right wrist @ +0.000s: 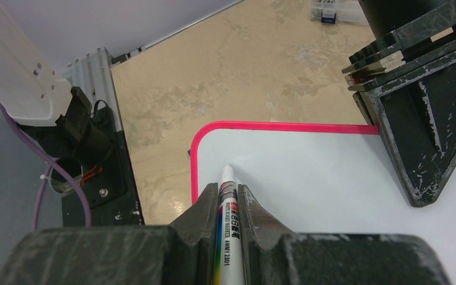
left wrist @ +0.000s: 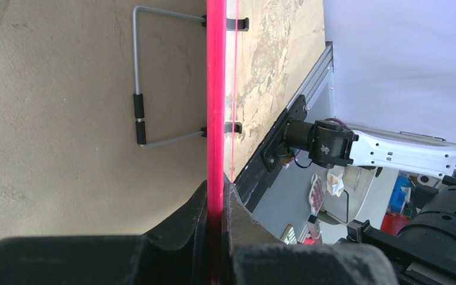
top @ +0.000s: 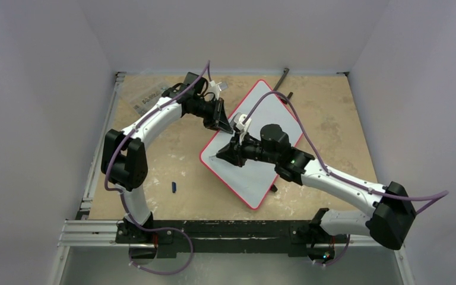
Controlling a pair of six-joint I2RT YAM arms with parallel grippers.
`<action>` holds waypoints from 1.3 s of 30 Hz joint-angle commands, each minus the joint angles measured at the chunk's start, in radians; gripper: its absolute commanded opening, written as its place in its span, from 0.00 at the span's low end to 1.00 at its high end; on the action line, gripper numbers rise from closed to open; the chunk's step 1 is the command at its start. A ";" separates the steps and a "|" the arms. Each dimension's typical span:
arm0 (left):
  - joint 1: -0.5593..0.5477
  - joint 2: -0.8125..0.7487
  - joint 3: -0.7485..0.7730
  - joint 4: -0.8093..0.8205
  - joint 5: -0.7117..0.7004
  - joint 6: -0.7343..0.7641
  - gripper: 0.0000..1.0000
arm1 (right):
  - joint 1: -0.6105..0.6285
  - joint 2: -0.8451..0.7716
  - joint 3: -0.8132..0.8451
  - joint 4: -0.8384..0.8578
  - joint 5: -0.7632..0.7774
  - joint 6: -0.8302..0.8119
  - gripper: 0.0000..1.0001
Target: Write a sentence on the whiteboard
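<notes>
The whiteboard (top: 250, 178) sits at a slant in the middle of the tabletop (top: 326, 113), with one rounded corner pointing to the far edge and another to the near edge.

The left arm rises from its base at the near edge and folds at a raised elbow by the left edge. Its forearm then reaches rightward to the board's far-left side. There the left hand (top: 225, 123) is closed tight on the red rim (left wrist: 215, 89), one finger on each face.

The right arm stretches from the near-right corner, leftward across the board. The right hand (top: 221, 155) has its fingers clamped on a marker (right wrist: 227, 219), whose pale tip points at the board's left corner. Whether the tip touches the surface cannot be told.

A small blue cap (top: 174, 186) lies toward the near-left corner.
</notes>
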 commanded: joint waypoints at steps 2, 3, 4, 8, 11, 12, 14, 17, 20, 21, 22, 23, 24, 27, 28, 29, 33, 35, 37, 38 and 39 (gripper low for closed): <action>0.004 -0.026 0.040 -0.026 -0.051 0.021 0.00 | -0.002 0.030 0.066 0.048 -0.004 -0.012 0.00; 0.004 -0.026 0.040 -0.025 -0.050 0.021 0.00 | -0.002 0.036 0.070 0.045 -0.003 -0.012 0.00; 0.004 -0.026 0.040 -0.027 -0.051 0.022 0.00 | -0.002 0.041 0.073 0.041 -0.002 -0.012 0.00; 0.004 -0.028 0.040 -0.027 -0.051 0.021 0.00 | -0.002 0.042 0.056 0.031 0.002 -0.011 0.00; 0.004 -0.027 0.041 -0.027 -0.051 0.021 0.00 | -0.002 0.021 0.028 0.024 0.008 -0.007 0.00; 0.004 -0.026 0.041 -0.028 -0.051 0.021 0.00 | -0.002 0.013 0.017 0.023 0.012 -0.005 0.00; 0.004 -0.027 0.041 -0.028 -0.052 0.021 0.00 | -0.002 -0.005 -0.009 0.020 0.020 0.000 0.00; 0.004 -0.027 0.041 -0.027 -0.054 0.021 0.00 | -0.002 -0.033 -0.051 0.016 0.028 0.007 0.00; 0.004 -0.028 0.041 -0.028 -0.054 0.021 0.00 | -0.003 -0.059 -0.089 0.008 0.037 0.016 0.00; 0.004 -0.028 0.041 -0.028 -0.054 0.022 0.00 | -0.002 -0.068 -0.101 0.005 0.038 0.019 0.00; 0.003 -0.028 0.041 -0.028 -0.054 0.021 0.00 | -0.003 -0.075 -0.111 0.003 0.039 0.022 0.00; 0.003 -0.028 0.041 -0.027 -0.056 0.021 0.00 | -0.003 -0.081 -0.121 0.001 0.041 0.025 0.00; 0.003 -0.029 0.041 -0.027 -0.055 0.021 0.00 | -0.003 -0.089 -0.127 -0.002 0.042 0.028 0.00; 0.003 -0.030 0.041 -0.027 -0.056 0.021 0.00 | -0.002 -0.108 -0.128 -0.016 0.052 0.029 0.00; 0.003 -0.030 0.040 -0.027 -0.058 0.021 0.00 | -0.003 -0.111 -0.123 -0.020 0.057 0.029 0.00; 0.003 -0.029 0.040 -0.027 -0.058 0.021 0.00 | -0.002 -0.114 -0.115 -0.026 0.060 0.029 0.00; 0.001 -0.036 0.036 -0.027 -0.067 0.021 0.00 | -0.002 -0.121 -0.083 -0.037 0.065 0.030 0.00; 0.001 -0.041 0.033 -0.027 -0.070 0.024 0.00 | -0.003 -0.122 -0.068 -0.034 0.062 0.031 0.00; 0.002 -0.044 0.031 -0.024 -0.071 0.024 0.00 | -0.002 -0.120 -0.054 -0.027 0.057 0.035 0.00; 0.001 -0.042 0.032 -0.024 -0.072 0.023 0.00 | -0.002 -0.117 -0.048 -0.023 0.055 0.036 0.00; 0.001 -0.042 0.032 -0.024 -0.073 0.022 0.00 | -0.002 -0.115 -0.041 -0.019 0.052 0.039 0.00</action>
